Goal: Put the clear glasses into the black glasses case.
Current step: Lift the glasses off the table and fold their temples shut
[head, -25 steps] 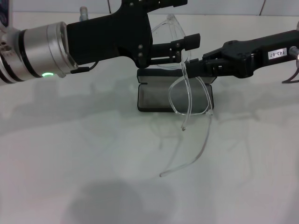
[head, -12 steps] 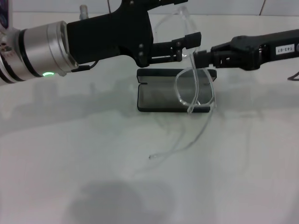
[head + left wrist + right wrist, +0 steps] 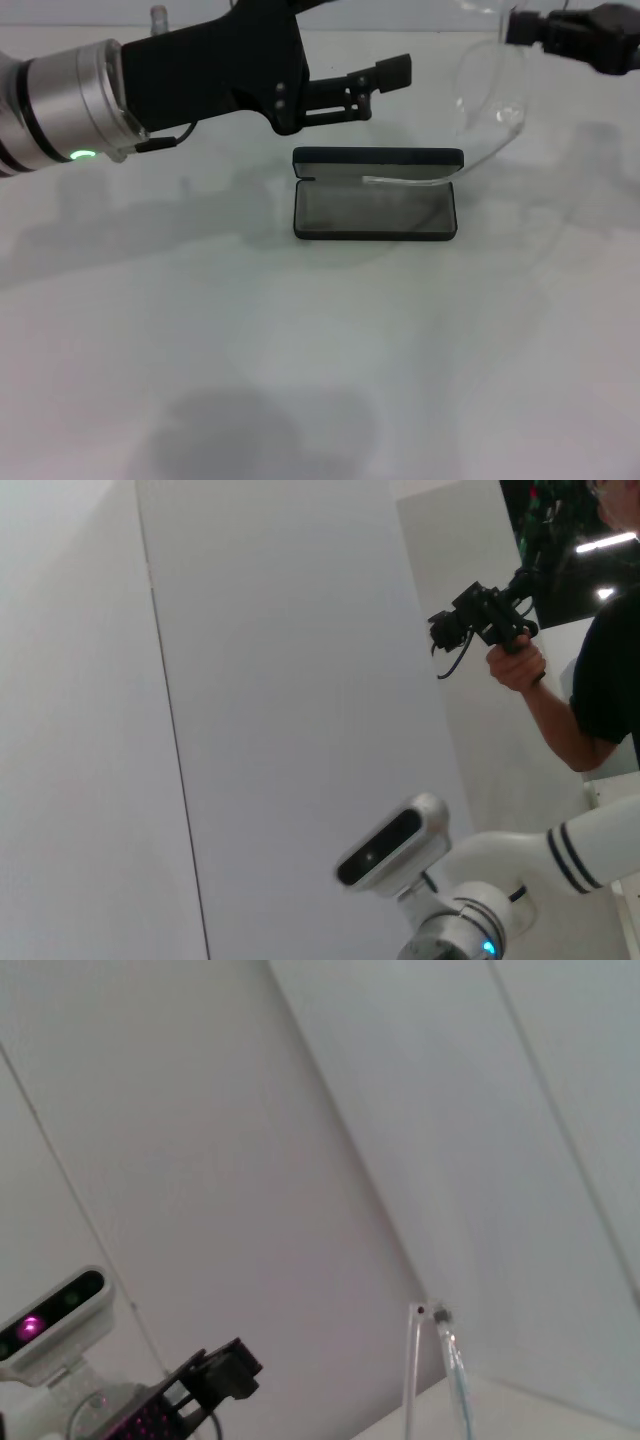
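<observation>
Both hands raised, right hand [image 3: 520,25] gripping clear glasses [image 3: 487,110]

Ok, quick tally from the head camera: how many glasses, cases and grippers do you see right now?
Clear glasses: 1, held up by the right gripper, one arm tip reaching over the case.
Black glasses case: 1, open on the table.
Grippers: 2, the right gripper and the left gripper, which hovers behind the case holding nothing.
Total: 4.

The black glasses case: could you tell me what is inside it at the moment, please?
The black glasses case shows only grey lining. One arm tip of the clear glasses, hanging from the right pincer, crosses its opening; contact is unclear.
</observation>
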Controlling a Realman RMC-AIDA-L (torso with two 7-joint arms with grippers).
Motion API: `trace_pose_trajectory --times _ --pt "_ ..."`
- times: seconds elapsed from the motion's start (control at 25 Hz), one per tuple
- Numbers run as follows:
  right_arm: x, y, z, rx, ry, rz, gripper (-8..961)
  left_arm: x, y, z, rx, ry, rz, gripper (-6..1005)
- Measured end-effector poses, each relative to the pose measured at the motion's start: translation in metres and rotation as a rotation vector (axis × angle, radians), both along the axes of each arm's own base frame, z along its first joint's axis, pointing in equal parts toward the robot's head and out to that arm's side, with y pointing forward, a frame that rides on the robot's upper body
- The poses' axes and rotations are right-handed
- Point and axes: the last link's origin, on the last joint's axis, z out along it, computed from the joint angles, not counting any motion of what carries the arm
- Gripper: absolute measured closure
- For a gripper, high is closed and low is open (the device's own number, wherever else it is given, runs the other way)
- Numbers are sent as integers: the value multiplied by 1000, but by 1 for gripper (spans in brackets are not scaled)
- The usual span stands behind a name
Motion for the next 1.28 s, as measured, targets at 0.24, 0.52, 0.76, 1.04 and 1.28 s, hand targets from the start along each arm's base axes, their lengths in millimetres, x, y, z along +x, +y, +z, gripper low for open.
trace_pose_trajectory --times 0.24,0.52,0.76,1.04,1.28 --pt "1 -1 3 189 -8 36 865 -3 2 5 -21 16 21 196" --pt "-14 8 -3 395 56 114 862 3 3 1 -64 44 2 197" --pt "-20 10 11 564 195 150 860 2 2 -1 -75 60 -2 197" --pt "-28 9 5 615 231 207 857 4 1 -4 -82 75 -13 196" --pt "-31 6 -2 589 218 236 855 5 1 -6 -83 78 -16 196"
